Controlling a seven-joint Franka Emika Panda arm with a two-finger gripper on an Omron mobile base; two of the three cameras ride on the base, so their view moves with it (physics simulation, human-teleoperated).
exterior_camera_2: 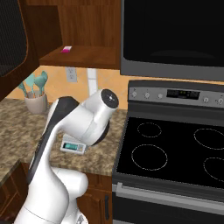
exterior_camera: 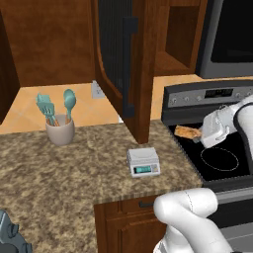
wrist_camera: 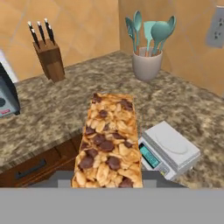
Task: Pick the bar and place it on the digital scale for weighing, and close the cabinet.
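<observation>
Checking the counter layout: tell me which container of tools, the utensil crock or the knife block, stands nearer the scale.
The utensil crock, pale with teal utensils, stands nearer the digital scale. The wooden knife block sits farther along the counter.

Speckled, stony counter (exterior_camera: 74, 168), matt and mottled. The bar (wrist_camera: 109, 140) looks rough and nutty; the digital scale (wrist_camera: 173, 148) smooth plastic. Glossy reddish wood on the cabinet (exterior_camera: 143, 74).

— Where am I driving this thing?
— A home kitchen, from what I see: black glass-top stove (exterior_camera_2: 175, 148), speckled brown granite bench (exterior_camera: 59, 168), reddish-brown wooden cabinet (exterior_camera: 126, 64), beige crock of teal utensils (exterior_camera: 60, 129), wooden knife block (wrist_camera: 49, 59).
</observation>
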